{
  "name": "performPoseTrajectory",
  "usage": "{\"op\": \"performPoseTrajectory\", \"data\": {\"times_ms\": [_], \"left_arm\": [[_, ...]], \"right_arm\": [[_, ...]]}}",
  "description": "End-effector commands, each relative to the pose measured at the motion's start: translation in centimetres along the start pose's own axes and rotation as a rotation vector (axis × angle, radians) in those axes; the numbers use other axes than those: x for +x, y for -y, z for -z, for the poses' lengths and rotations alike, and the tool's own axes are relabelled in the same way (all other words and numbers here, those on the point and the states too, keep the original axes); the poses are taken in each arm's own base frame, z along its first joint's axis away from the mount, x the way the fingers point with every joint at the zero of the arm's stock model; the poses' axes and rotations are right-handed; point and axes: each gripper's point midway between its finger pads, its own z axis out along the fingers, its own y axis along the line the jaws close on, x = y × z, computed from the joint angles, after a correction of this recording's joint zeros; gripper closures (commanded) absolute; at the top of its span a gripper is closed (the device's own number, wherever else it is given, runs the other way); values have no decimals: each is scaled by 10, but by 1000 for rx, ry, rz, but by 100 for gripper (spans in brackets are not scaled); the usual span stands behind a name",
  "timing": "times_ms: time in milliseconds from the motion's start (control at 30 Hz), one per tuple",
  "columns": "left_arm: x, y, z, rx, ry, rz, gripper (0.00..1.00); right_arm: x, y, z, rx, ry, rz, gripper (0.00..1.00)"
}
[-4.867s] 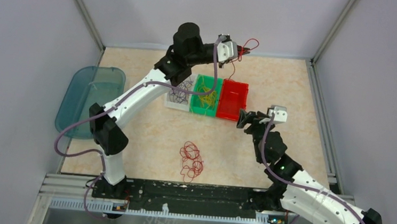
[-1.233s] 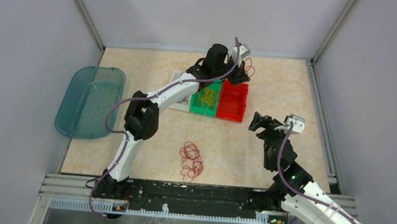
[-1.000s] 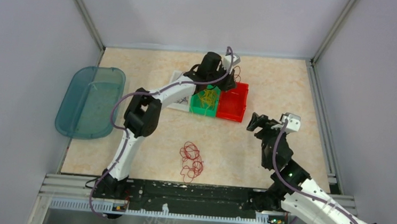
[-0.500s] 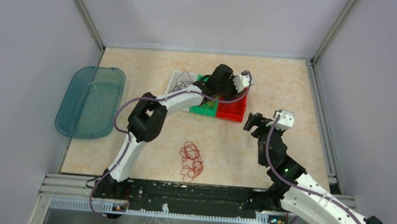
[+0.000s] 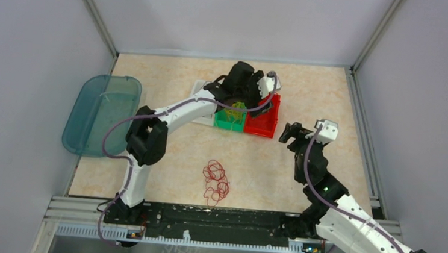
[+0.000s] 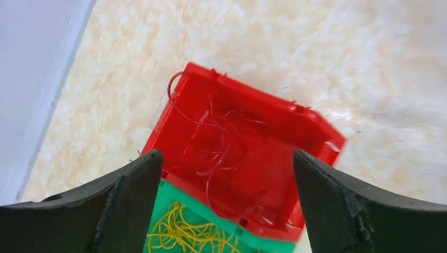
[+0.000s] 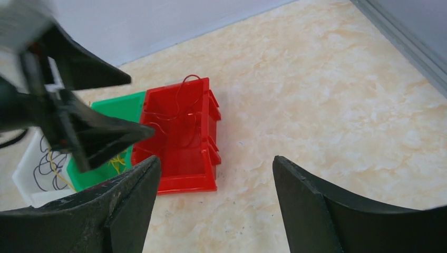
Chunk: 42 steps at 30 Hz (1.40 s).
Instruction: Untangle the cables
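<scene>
Wrist views reveal red cable (image 6: 211, 139) in red bin (image 6: 282, 171), unseen overhead; both jaws spread.

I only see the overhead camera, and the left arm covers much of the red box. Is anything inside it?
Observer: Yes. The left wrist camera shows a thin red cable lying loose in the red box, with one loop poking over a corner of the rim.
Visitor: Is the arm holding it?
Observer: No. The left gripper is open above the box, with nothing between its fingers.
Visitor: What about the box at the other end of the row?
Observer: The right wrist camera shows loops of black cable in the white box.
</scene>
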Motion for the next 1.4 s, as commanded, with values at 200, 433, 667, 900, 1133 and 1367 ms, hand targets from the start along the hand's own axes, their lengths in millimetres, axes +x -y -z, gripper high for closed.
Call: {"op": "performPoseTrajectory", "data": {"times_ms": [200,433,667,900,1133,1367], "left_arm": [[-53,4,119,225,69,36,0],[-5,10,195,312,-112,60,0],[78,87,236,491,-225,84,6],[138,137,214,531,-359,99,26],[148,157,178,539,-414,179,52],[153,172,178,576,-405,179,38]], "right_arm": [[-10,-29,-69,-61,-54,-83,33],[39,-93,-95,-299,-218,-6,39],[88,-105,-38,-428,-314,2,39],[99,-81,-10,-399,-331,-49,42],[101,-75,-6,-391,-330,-65,49],[99,-75,-8,-379,-327,-51,49]]}}
